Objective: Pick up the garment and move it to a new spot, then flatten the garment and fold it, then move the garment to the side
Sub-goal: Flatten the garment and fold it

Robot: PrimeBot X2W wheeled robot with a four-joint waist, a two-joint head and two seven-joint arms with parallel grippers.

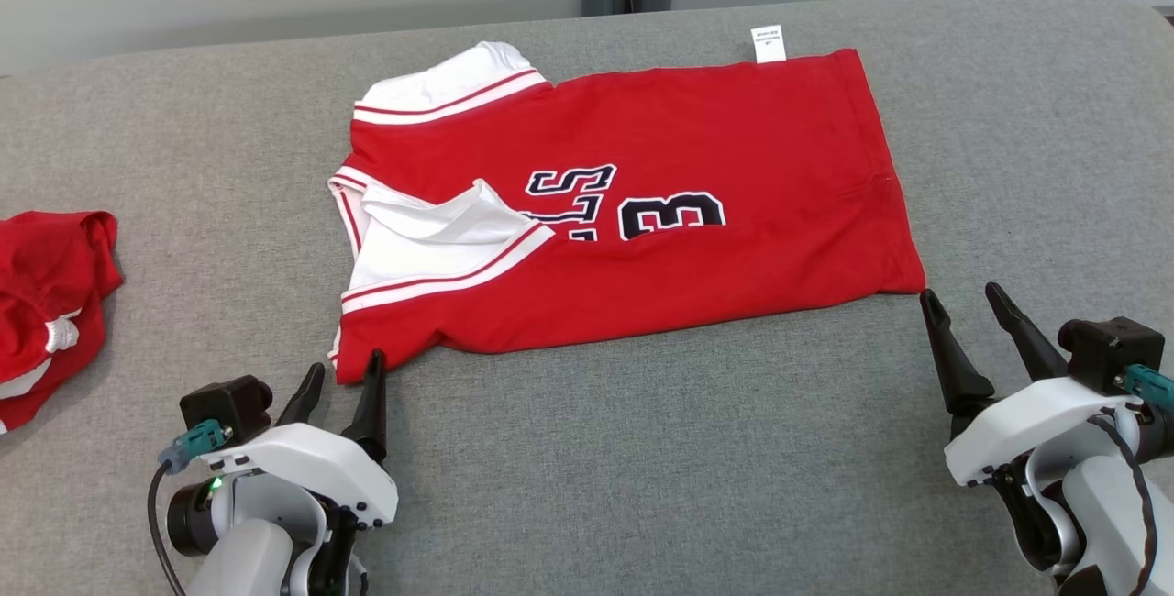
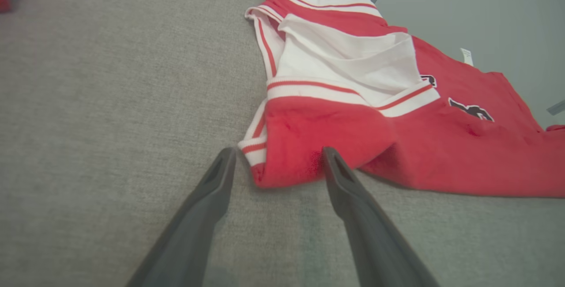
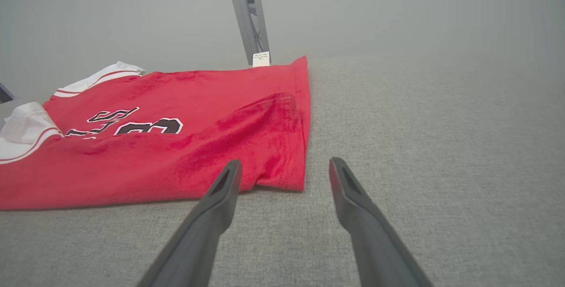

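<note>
At the far left of the grey worktop point(image 1: 642, 486), a second red garment point(image 1: 50, 293) lies bunched, well apart from the work. The left end effector point(image 1: 347, 359) sits low with its fingers apart, tips bracketing the near left corner of the garment point(image 1: 715, 275), just below the striped white sleeve point(image 1: 431, 248). The garment, a red jersey, lies flat mid-worktop, its near strip seemingly folded up over the numbers. The folding looks part done. To do the next fold well, both near corners should be pinched through every layer and carried evenly, keeping the edge straight. The right end effector point(image 1: 961, 291) mirrors the left, fingers apart and angled inward, just beside the near right corner.
</note>
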